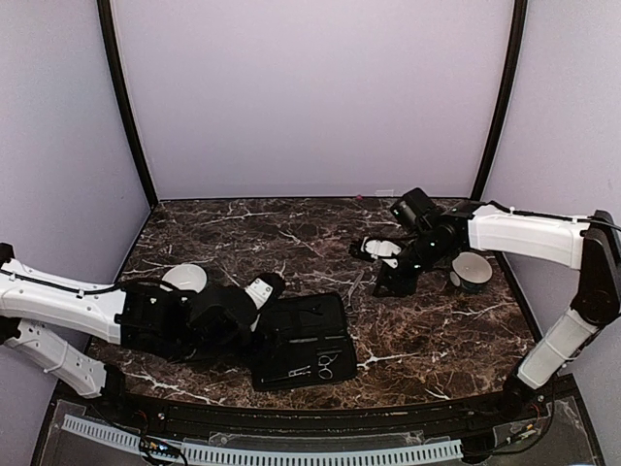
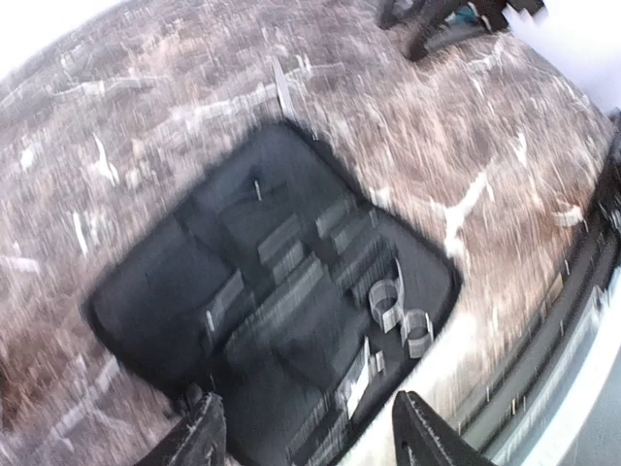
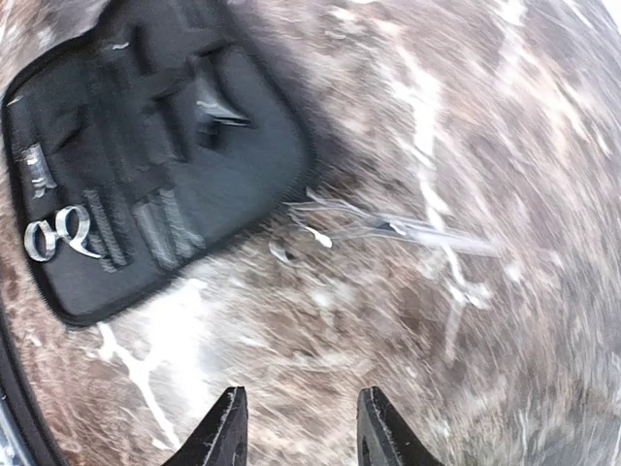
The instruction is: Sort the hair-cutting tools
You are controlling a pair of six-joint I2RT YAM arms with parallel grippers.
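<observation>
the flat black rectangular fabric case (image 1: 301, 335) lies open on the dark brown marble-patterned table (image 1: 437, 330), near its front edge and just right of the left arm. a pair of thin silver-metal scissors with ring handles (image 2: 398, 313) is tucked into the case at the corner nearest the table's front rim, its two rings side by side. slim dark strips (image 3: 160, 228) show in the pockets next to it, but the blur hides whether they are combs or only bands of the case. the left gripper (image 2: 310, 442) hovers at the case's left edge, its two black fingers apart with nothing between them.

a thin silver-metal piece (image 3: 388, 229) lies loose on the bare marble just beyond the case's far right corner, apart from it. motion blur makes its exact shape hard to tell. the right gripper (image 3: 301, 432) hangs above the marble close to that piece without touching it, jaws parted and empty.

a round white bowl (image 1: 184, 278) stands behind the left arm near the table's left edge, partly hidden by it. a second white bowl (image 1: 473, 272) stands by the right edge, just beside the right arm. the right arm's black wrist covers the marble between that bowl and the loose piece. pale lilac walls (image 1: 310, 97) close in the table.
</observation>
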